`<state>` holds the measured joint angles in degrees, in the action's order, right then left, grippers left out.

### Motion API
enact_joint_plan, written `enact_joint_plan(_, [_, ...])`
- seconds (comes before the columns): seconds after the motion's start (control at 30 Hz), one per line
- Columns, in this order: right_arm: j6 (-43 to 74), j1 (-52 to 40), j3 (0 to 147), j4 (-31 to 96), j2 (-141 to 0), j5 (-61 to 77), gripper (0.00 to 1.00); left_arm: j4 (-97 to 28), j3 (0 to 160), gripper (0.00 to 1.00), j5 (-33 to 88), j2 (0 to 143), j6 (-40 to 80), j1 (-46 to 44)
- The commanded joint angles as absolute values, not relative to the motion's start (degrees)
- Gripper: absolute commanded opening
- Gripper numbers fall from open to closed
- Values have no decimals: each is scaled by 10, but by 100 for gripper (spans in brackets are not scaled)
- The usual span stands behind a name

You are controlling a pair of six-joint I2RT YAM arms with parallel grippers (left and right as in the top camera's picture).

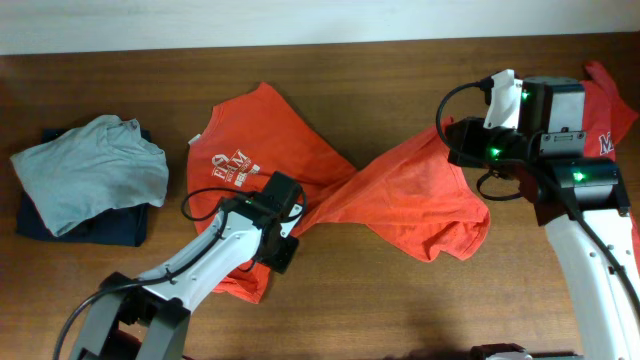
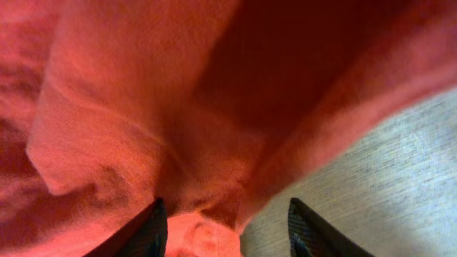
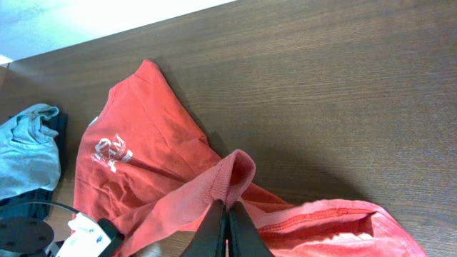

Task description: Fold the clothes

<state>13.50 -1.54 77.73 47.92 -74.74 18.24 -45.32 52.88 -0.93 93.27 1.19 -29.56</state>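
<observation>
Right arm holds up orange T-shirt, we judge to flatten it: right gripper clamped on hem; left gripper straddles cloth, hold unclear.

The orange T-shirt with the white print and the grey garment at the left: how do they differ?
The orange T-shirt lies partly on the bare table, print up, and partly hangs from the right gripper; the grey garment is bunched on a dark blue garment. The left gripper is over the T-shirt; nothing touches the grey garment. Both are wrinkled.

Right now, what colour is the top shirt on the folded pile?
The top shirt is light grey, clearest in the overhead view.
</observation>
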Motion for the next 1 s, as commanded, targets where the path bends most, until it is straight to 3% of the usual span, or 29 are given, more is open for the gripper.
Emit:
enact_joint_plan(0.0, [140, -19, 782, 477, -747, 180, 4, -441, 520, 39, -40, 939, 20, -297])
enact_joint_plan(0.07, [140, -19, 782, 477, -747, 180, 4, -439, 519, 23, -54, 947, 20, -297])
enact_joint_plan(0.1, [140, -19, 782, 477, -747, 180, 4, -439, 519, 9, -61, 949, 20, -297])
enact_joint_plan(0.17, [140, -18, 782, 477, -747, 179, 4, -441, 523, 1, -79, 947, 20, -297])
enact_joint_plan(0.27, [139, -18, 782, 475, -746, 167, 4, -513, 583, 0, -144, 933, 38, -291])
enact_joint_plan(0.5, [140, -17, 842, 522, -728, 41, 4, -796, 1036, 0, -265, 881, 43, -239])
enact_joint_plan(0.7, [140, -17, 988, 613, -726, -15, 4, -855, 1354, 0, -292, 878, -10, -216])
enact_joint_plan(0.97, [140, -17, 1174, 667, -726, -27, 4, -867, 1534, 1, -212, 875, -99, -217])
